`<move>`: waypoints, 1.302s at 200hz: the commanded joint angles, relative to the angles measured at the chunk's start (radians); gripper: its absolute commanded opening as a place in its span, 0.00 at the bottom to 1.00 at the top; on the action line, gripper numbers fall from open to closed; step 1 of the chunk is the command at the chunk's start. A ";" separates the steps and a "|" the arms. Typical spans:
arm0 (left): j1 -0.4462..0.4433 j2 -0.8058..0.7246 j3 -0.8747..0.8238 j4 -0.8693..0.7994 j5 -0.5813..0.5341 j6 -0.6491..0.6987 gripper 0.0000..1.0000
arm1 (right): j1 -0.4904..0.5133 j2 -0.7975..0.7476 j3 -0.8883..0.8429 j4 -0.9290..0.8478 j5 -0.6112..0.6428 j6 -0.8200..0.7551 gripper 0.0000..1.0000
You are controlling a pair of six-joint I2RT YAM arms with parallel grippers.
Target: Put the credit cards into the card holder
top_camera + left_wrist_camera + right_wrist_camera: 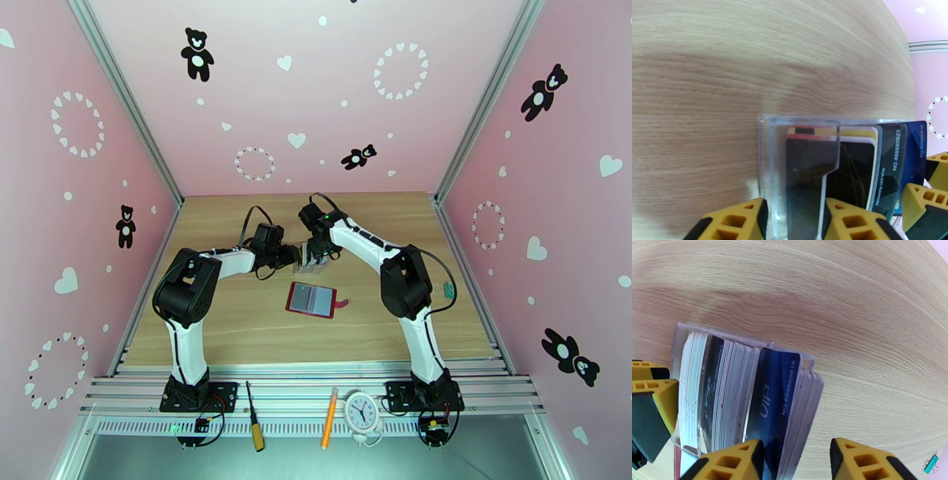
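Observation:
The clear slotted rack [313,261] stands mid-table with the credit cards upright in it. In the left wrist view a dark brown card [805,177], a white card [871,165], a black card [890,162] and a blue card [914,154] stand one behind another. My left gripper [796,227] is open at the rack's near end. My right gripper [796,461] is open, its fingers either side of the blue VIP card [774,405] and the white cards behind it. The card holder [315,300], a dark red wallet, lies open and flat just in front of the rack.
A teal binder clip [448,290] lies by the right arm's elbow. A screwdriver [254,427], an orange pen [329,429] and a small white clock [363,412] rest on the front rail. Pink walls close in the wooden table [229,331] on three sides.

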 commanded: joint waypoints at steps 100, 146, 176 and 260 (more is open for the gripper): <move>0.008 0.030 0.003 -0.093 -0.023 -0.002 0.42 | -0.014 -0.066 -0.006 -0.068 0.051 -0.006 0.38; 0.008 0.029 0.003 -0.097 -0.024 -0.001 0.42 | -0.009 -0.070 -0.005 -0.066 0.029 -0.001 0.25; 0.009 0.027 0.003 -0.097 -0.025 -0.001 0.42 | -0.005 -0.079 -0.006 -0.071 0.025 0.000 0.21; 0.009 0.019 -0.003 -0.090 -0.014 -0.002 0.42 | 0.020 -0.118 -0.009 -0.074 -0.046 0.017 0.13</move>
